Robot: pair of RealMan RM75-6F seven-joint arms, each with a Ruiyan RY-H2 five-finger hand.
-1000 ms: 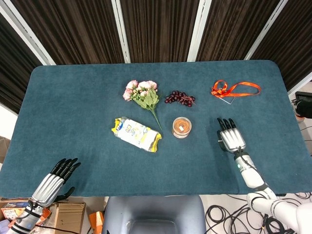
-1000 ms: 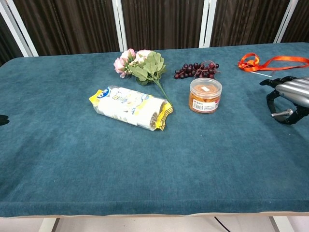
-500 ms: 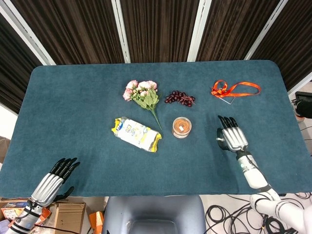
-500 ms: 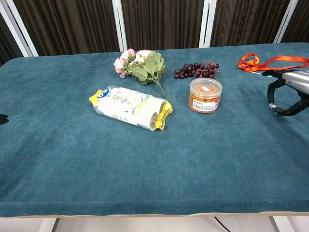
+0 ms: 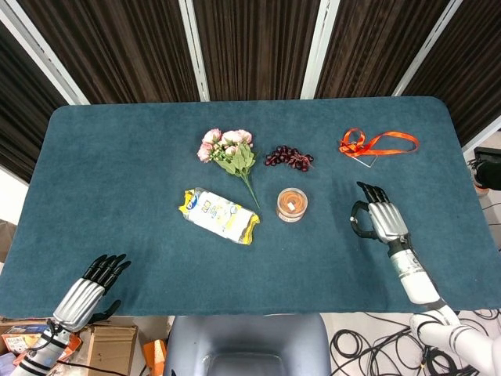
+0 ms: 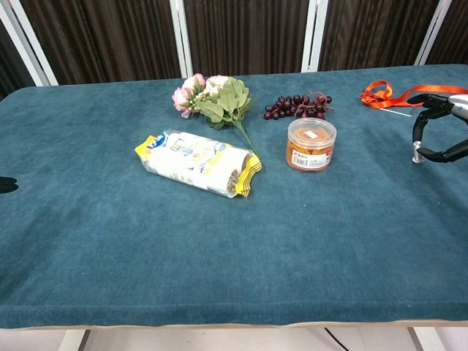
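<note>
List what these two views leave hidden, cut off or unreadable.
- Right robot hand: the chest view's right edge cuts it off.
- Left robot hand: chest view shows only a dark tip at the left edge.
- Round clear jar of orange contents: lid label too small to read.
- Yellow-ended white plastic packet: print too small.

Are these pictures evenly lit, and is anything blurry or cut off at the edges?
Head view: soft, even light, faint shadows, everything sharp on the teal felt-covered table. Chest view: equally even, no glare on the clear round jar of orange snacks; the right hand is cropped by the frame edge.
</note>
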